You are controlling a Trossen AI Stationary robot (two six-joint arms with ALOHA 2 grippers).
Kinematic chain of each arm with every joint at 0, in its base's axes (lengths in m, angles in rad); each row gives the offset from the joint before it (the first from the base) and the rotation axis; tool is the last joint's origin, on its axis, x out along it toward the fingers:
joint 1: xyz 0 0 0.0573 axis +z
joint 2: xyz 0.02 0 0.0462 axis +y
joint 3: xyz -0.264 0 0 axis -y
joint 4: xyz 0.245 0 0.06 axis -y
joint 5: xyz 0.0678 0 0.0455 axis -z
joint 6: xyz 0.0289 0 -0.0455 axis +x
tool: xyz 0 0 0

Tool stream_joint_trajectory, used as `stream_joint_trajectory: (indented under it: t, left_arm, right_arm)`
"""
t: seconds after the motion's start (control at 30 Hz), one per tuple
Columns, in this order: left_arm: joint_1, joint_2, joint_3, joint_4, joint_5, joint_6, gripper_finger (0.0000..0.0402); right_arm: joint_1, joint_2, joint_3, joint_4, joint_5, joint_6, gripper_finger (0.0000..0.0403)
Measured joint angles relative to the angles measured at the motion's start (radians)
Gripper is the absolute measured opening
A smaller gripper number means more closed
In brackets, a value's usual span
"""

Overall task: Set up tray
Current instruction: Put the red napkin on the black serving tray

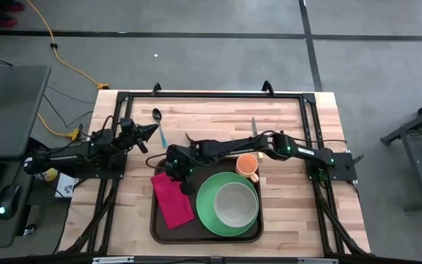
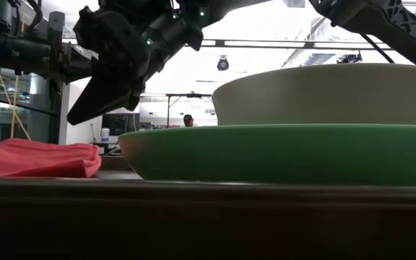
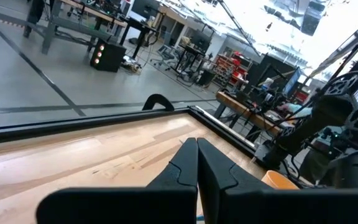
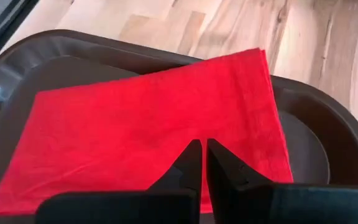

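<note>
The dark brown tray lies at the table's near middle, and its rim fills the low view's foreground. On its left part lies the red napkin. On its right part sits a green plate with a beige bowl in it. My right gripper is shut and hangs just above the napkin's far end without touching it. My left gripper is shut and waits over the table's left part.
An orange cup stands in the tray's far right corner. A spoon and a knife lie near the far edge. A black frame borders the table. Bare wood shows right of the tray.
</note>
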Motion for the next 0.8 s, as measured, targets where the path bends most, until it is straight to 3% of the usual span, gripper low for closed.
stream_joint_trajectory:
  t: [0.27, 0.8]
  left_arm:
    - [0.000, 0.000, 0.000, -0.001, 0.000, 0.000, 0.0031]
    - [0.000, 0.000, 0.000, -0.041, 0.006, 0.001, 0.0031]
  right_arm:
    - [0.000, -0.001, -0.082, 0.123, -0.020, 0.037, 0.0000]
    - [-0.028, -0.002, -0.207, 0.163, -0.018, 0.133, 0.0000]
